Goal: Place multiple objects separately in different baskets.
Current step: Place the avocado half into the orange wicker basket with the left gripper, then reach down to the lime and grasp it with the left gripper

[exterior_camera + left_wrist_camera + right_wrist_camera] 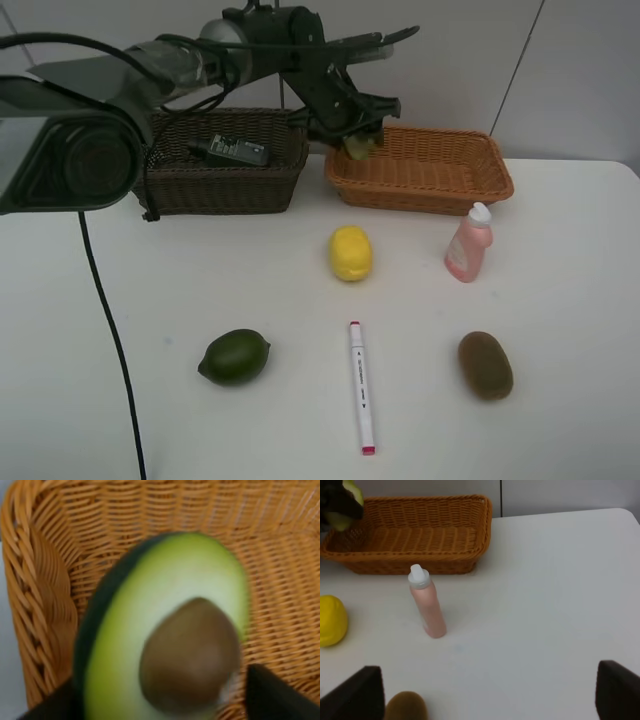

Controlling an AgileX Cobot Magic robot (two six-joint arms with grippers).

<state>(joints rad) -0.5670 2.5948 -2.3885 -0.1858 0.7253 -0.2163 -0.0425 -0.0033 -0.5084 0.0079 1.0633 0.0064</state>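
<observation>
Avocado half [165, 630] between left fingers [280, 700] over tan basket [45, 595], grip unclear; right fingers [355, 695] spread, empty.

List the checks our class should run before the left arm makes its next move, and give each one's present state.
1. Halved avocado is over the orange basket: ok, the wicker floor shows behind it.
2. Left gripper has let go of the avocado: cannot tell, the wrist view is blurred.
3. Right gripper is open and empty: ok.
4. Brown basket holds only a dark item: ok.
5. Lemon, nearest the baskets, lies apart from the left arm: ok.
</observation>
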